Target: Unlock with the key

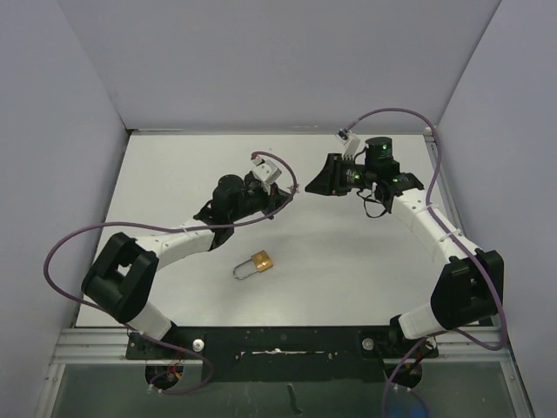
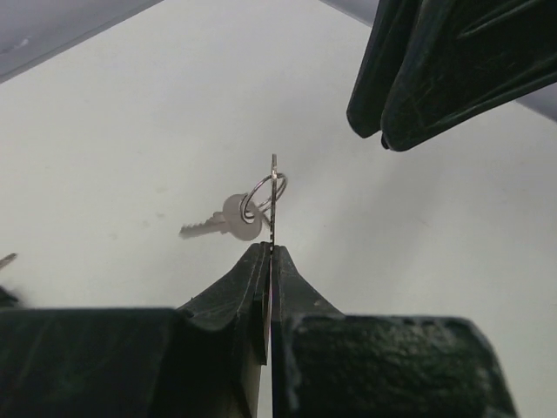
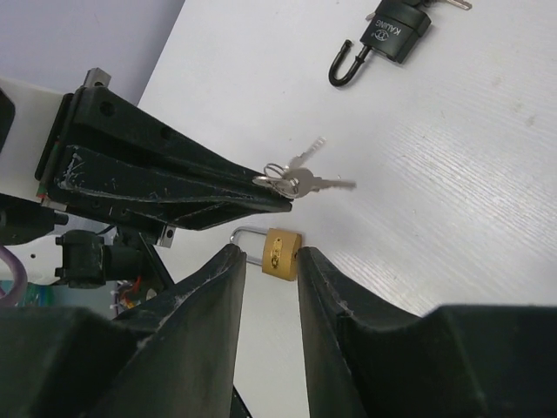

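Left arm (image 1: pixel 165 244): I see it reaching from the near left corner towards the middle of the desk (image 1: pixel 174 174), with the wrist raised off the surface.
Padlock (image 1: pixel 262 261): the brass one lies flat on the desk, just left of centre and nearer the near edge. Its shackle points left. Nothing touches it, and it sits well below both sets of fingers.
Left gripper (image 2: pixel 269 252): clamped tight on the key, fingers pressed together with only the metal between them. It hangs above the middle of the desk, tips pointing right.
Key (image 2: pixel 273 228): pinched at one end, it sticks straight out past the fingertips. My left wrist camera sees it edge-on.
Second key (image 2: pixel 228 219): it dangles loose beside the held one, clear of the desk.
Right gripper (image 3: pixel 268 252): the fingers stand a little apart with nothing between them. It faces the left gripper tip to tip, near the keys but not touching them. Through the gap I see the brass padlock down on the desk.
Black padlock (image 3: pixel 396 35): it lies on the desk beyond the keys in my right wrist view, well apart from the brass one. I cannot tell which part of the desk.
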Action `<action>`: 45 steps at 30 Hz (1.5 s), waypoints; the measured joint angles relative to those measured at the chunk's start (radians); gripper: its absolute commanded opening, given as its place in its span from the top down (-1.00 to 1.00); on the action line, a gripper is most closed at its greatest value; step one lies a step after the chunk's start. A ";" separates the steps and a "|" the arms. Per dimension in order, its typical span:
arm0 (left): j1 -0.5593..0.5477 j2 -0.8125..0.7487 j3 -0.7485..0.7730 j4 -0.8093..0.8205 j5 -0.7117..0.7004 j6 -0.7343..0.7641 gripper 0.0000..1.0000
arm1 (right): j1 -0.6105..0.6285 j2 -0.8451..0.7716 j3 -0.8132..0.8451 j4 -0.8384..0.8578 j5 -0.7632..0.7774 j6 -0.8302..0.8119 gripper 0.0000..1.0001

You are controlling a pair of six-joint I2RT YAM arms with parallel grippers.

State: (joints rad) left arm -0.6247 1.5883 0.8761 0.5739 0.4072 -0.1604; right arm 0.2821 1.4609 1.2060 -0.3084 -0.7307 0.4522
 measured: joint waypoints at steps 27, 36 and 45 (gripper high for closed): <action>-0.196 -0.031 0.022 0.005 -0.527 0.629 1.00 | -0.014 0.000 0.000 0.000 0.076 0.151 0.11; -0.248 0.014 0.040 0.043 -0.579 0.754 1.00 | -0.014 0.000 0.006 0.003 0.094 0.207 0.15; -0.258 0.014 0.041 0.045 -0.595 0.801 1.00 | -0.027 -0.001 0.006 0.009 0.114 0.251 0.20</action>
State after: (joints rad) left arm -0.8825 1.6028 0.9173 0.6189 -0.1875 0.6407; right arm 0.2550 1.4601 1.2125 -0.2993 -0.6163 0.7033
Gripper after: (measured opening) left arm 0.007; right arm 0.410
